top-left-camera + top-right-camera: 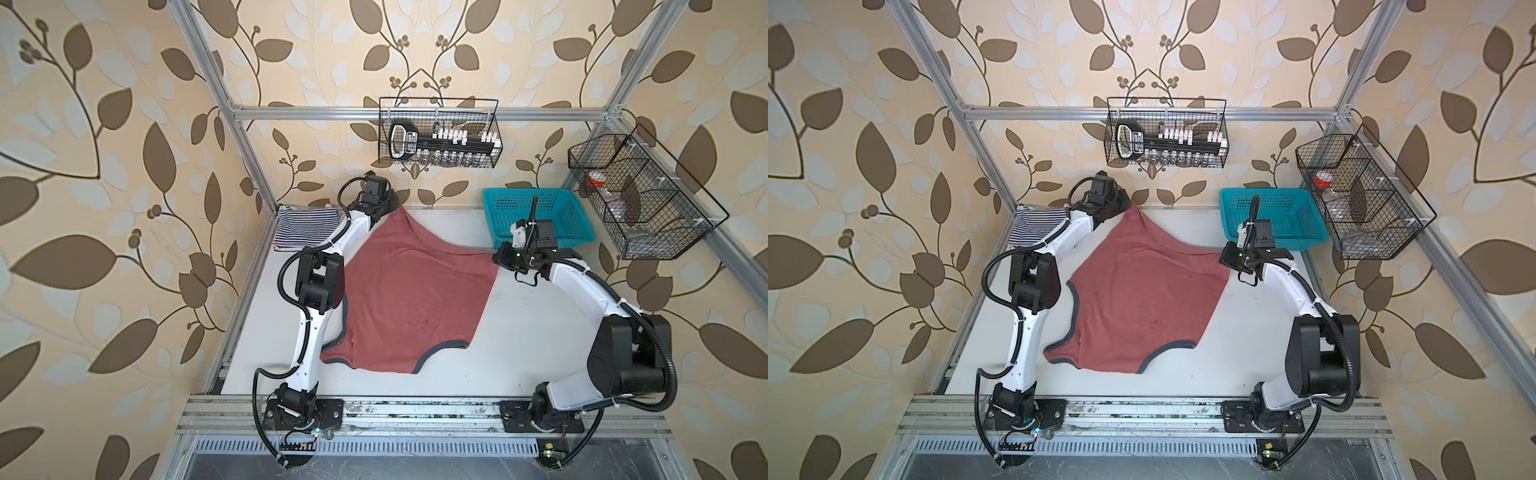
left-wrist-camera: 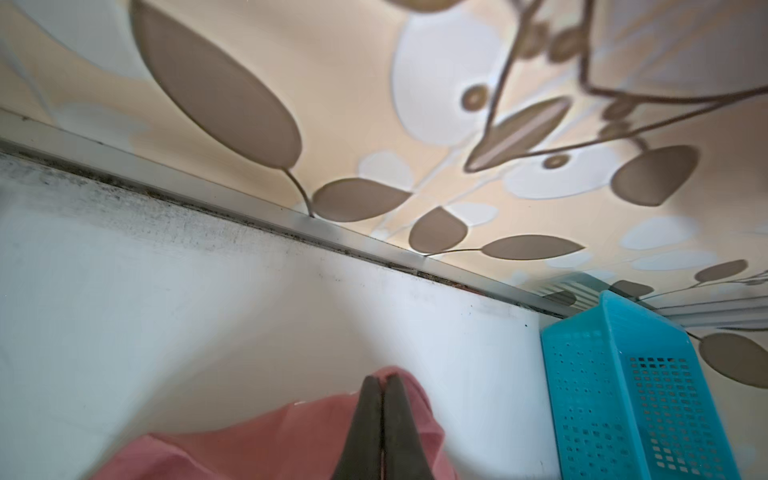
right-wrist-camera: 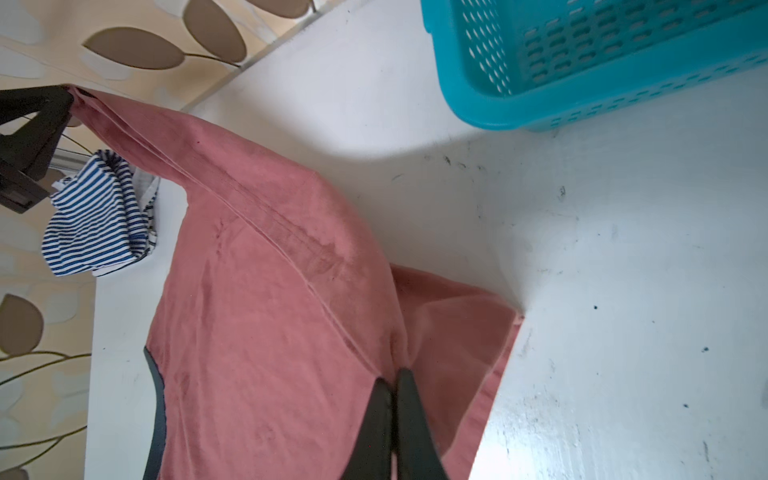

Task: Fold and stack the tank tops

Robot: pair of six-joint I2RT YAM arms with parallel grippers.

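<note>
Pinching red tank top hem corners | left pincer, right pincer clamped | table bare toward basket

Bright, even, soft light in both top views; faint shadows under the arms on the white table; frame rails bend at the edges, wide-angle; slightly soft overall; left wrist view smeared, wallpaper and turquoise basket blurry, left gripper out of focus; right wrist view sharper, dusty red tank top crisp, grey shadow wedge beside the basket, right gripper dark, blurred.
</note>
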